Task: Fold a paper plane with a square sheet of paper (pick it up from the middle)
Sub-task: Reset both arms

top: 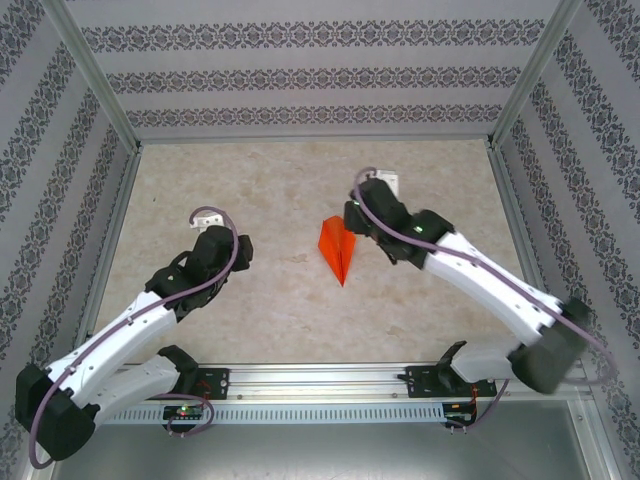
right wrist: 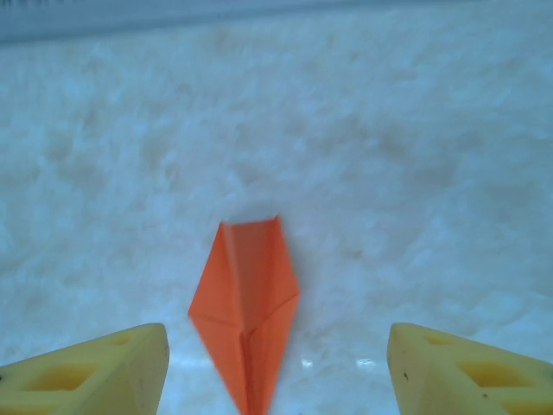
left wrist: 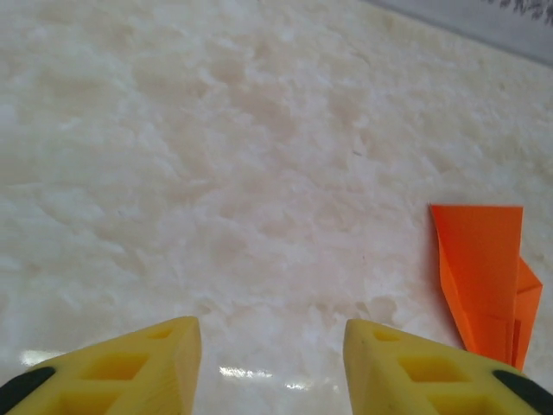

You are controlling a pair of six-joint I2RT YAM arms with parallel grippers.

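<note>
The orange paper plane point(top: 337, 250) lies flat on the table as a narrow dart, its point toward the near edge. My right gripper point(top: 360, 222) hangs just right of its wide end. In the right wrist view the paper plane point(right wrist: 246, 303) rests on the table between the wide-spread yellow fingers of the open right gripper point(right wrist: 276, 335), touching neither one. My left gripper point(top: 225, 250) is well to the left of the plane. From the left wrist the left gripper point(left wrist: 272, 333) is open over bare table, with the paper plane point(left wrist: 484, 277) off to its right.
The beige marbled table point(top: 280, 180) is boxed in by patterned walls point(top: 310, 80) and aluminium posts point(top: 95, 70). A metal rail point(top: 320, 378) carrying both arm bases runs along the near edge.
</note>
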